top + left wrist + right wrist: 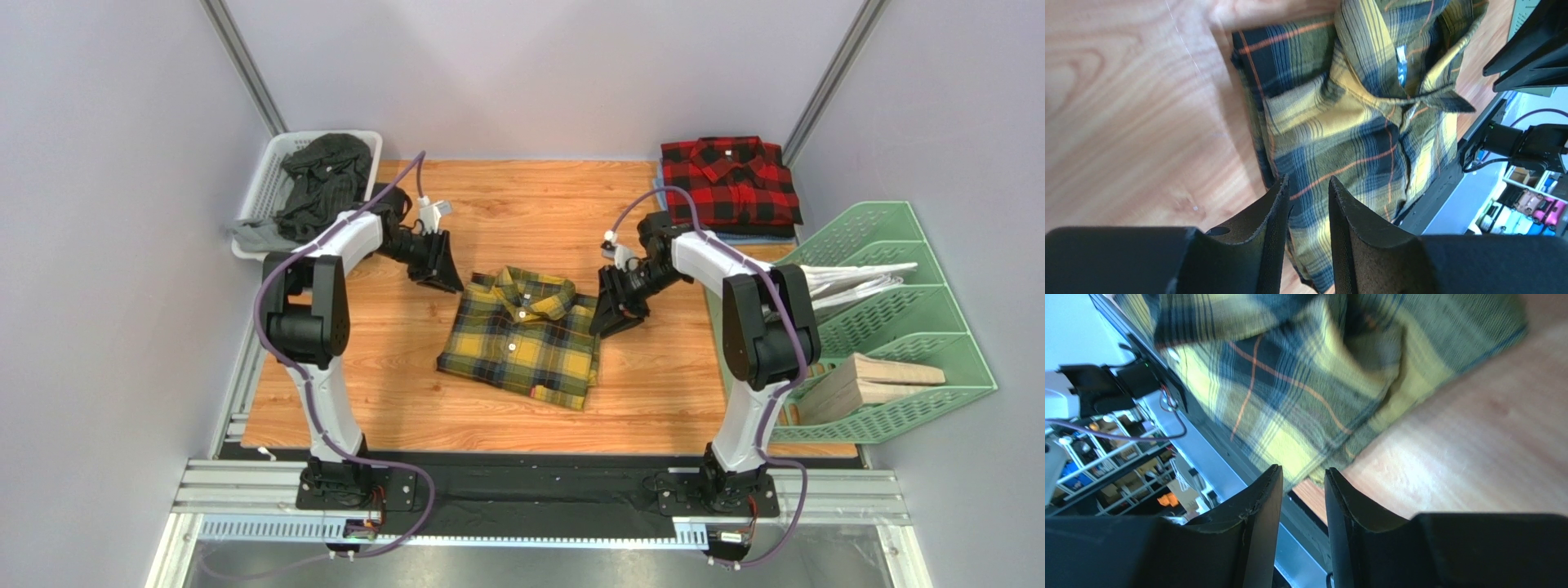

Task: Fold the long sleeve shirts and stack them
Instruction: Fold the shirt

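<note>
Step in hand, as judged: lifting the folded shirt for stacking.

The left gripper (1308, 184) and right gripper (1303, 471) should each drop onto the shirt edge just ahead of their fingers. Each should bite through all folded layers, not only the top ply. Both should then rise together so the fold does not spill open.

Both grippers have their fingers slightly parted, with nothing between them.

The yellow and dark-green plaid flannel shirt (525, 337) lies between the two sets of fingers on the wooden tabletop (540, 208). It is folded into a compact rectangle, collar up and facing away from the arm bases. Thin orange lines run through the checks. Its near-right corner looks slightly loose.

The red and black plaid flannel shirt (730, 181) lies folded well beyond the right fingers, at the far right corner.
</note>
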Tool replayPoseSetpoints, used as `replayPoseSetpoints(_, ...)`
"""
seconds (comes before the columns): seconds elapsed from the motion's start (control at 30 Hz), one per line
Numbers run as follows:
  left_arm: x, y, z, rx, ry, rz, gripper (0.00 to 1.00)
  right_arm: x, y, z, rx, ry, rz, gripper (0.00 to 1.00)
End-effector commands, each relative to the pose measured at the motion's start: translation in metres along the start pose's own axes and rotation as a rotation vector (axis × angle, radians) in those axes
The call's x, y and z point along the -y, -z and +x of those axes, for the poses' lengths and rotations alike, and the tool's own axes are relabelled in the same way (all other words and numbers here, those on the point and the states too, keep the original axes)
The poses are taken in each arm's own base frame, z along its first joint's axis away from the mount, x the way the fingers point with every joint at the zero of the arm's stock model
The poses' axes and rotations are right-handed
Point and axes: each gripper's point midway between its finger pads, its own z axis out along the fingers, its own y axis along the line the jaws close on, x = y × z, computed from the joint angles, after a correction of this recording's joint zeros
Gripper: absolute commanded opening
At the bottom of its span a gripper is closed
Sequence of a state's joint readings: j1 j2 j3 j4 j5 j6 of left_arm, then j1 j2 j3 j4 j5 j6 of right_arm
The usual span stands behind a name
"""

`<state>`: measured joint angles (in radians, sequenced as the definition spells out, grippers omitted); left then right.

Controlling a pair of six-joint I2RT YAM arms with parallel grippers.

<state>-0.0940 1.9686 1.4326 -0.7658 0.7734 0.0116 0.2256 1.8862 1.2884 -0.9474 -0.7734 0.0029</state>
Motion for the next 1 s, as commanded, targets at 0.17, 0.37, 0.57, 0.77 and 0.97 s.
replayPoseSetpoints(0.17,0.003,-0.009,-0.019,0.011,-0.062,0.036,0.40,0.010,-0.016,-0.035,0.063,-0.045,-0.014,0.39)
replayPoseSetpoints(0.37,-0.002,-0.017,-0.014,-0.012,-0.060,0.021,0.43,0.016,-0.024,-0.043,0.072,-0.070,-0.021,0.42)
replayPoseSetpoints(0.57,-0.012,-0.025,-0.009,-0.037,-0.046,0.003,0.47,0.023,-0.030,-0.034,0.045,-0.091,0.004,0.46)
replayPoseSetpoints(0.77,-0.010,-0.028,-0.010,-0.034,-0.050,0.031,0.44,0.019,-0.031,-0.030,0.041,-0.078,0.001,0.34)
replayPoseSetpoints(0.97,-0.003,-0.026,-0.010,-0.027,-0.047,0.063,0.17,0.009,-0.023,-0.033,0.065,-0.033,-0.008,0.00)
